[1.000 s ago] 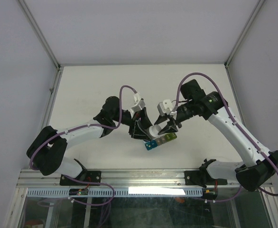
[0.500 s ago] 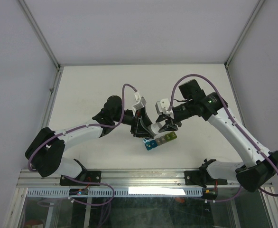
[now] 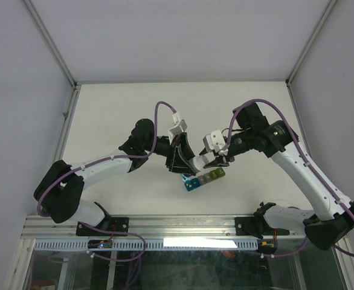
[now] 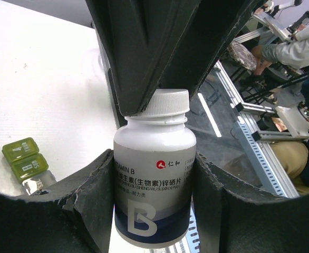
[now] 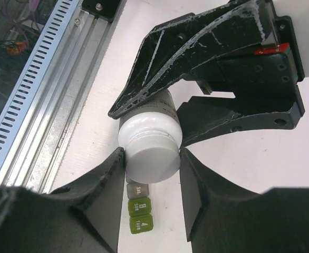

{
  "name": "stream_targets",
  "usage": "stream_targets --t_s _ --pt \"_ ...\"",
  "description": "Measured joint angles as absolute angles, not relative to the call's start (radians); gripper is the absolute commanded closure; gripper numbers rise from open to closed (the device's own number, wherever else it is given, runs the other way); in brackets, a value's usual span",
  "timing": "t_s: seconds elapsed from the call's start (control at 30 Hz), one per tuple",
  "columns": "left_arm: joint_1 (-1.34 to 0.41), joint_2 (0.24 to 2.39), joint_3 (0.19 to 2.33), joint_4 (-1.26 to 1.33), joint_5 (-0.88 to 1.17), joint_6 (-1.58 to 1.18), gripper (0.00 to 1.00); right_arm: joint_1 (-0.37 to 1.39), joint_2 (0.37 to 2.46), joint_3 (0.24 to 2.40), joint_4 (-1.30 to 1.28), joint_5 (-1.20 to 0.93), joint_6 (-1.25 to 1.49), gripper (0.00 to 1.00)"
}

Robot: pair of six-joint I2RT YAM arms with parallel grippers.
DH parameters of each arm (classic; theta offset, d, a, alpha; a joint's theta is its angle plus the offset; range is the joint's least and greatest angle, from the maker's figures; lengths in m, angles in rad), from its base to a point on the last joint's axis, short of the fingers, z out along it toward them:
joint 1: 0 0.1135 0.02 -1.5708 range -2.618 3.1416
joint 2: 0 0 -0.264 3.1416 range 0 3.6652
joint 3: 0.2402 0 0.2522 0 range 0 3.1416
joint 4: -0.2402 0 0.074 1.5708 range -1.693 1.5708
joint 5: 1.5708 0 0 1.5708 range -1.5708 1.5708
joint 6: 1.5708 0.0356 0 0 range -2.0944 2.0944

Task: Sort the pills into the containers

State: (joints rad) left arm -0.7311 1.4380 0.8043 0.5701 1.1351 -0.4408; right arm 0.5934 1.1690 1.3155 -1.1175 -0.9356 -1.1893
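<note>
The sorting looks barely begun: only a few small pale things, likely pills, can be seen in the open teal end cell, and the work in hand appears to be getting the supply open. The left end effector (image 4: 154, 163) is clamped around the body of a white vitamin bottle (image 4: 154, 200), its two black fingers pressed against the label on either side, and holds it off the tabletop, tilted toward the other arm. The right end effector (image 5: 152, 158) is closed narrowly on the white ribbed cap (image 5: 153, 161), a finger touching each side of it. From the left wrist view the cap sits fully down on the bottle neck with no gap showing, so I judge it not yet unscrewed. The containers, a short joined strip whose grey and yellow-green cells show best from the wrists, lie flat on the tabletop just beneath and beside the bottle, near the front edge and between the two arms. Most lids that can be seen lie flat and look shut, though the one at the teal end stands open. What seems to be left is nearly everything: loosening and removing the cap, opening the other compartments, tipping pills out and placing them cell by cell.
</note>
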Motion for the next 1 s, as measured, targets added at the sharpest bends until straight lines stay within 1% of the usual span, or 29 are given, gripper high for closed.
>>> stream_targets --t_s 0.27,0.5,0.57,0.63,0.77,0.83,0.9,1.0 --pt "-0.731 1.48 0.817 0.706 1.182 -0.58 1.0 0.596 1.146 1.336 -1.148 -0.927 -1.269 0.79" --pt "-0.724 1.573 0.875 0.815 1.274 -0.733 1.0 0.601 1.132 1.336 -1.162 -0.894 -1.332 0.8" --pt "-0.722 1.592 0.885 0.844 1.293 -0.772 1.0 0.604 1.131 1.335 -1.157 -0.887 -1.329 0.78" --pt "-0.718 1.602 0.887 0.863 1.304 -0.796 1.0 0.607 1.127 1.323 -1.138 -0.881 -1.318 0.73" --pt "-0.712 1.612 0.888 0.87 1.32 -0.826 1.0 0.611 1.112 1.29 -1.094 -0.876 -1.279 0.44" --pt "-0.712 1.612 0.888 0.868 1.306 -0.822 1.0 0.611 1.105 1.284 -1.08 -0.875 -1.25 0.33" --pt "-0.714 1.603 0.903 0.83 1.265 -0.775 1.0 0.61 1.107 1.276 -1.062 -0.881 -1.218 0.24" --pt "-0.714 1.567 0.908 0.737 1.212 -0.676 1.0 0.564 1.107 1.264 -1.054 -0.916 -1.177 0.21"
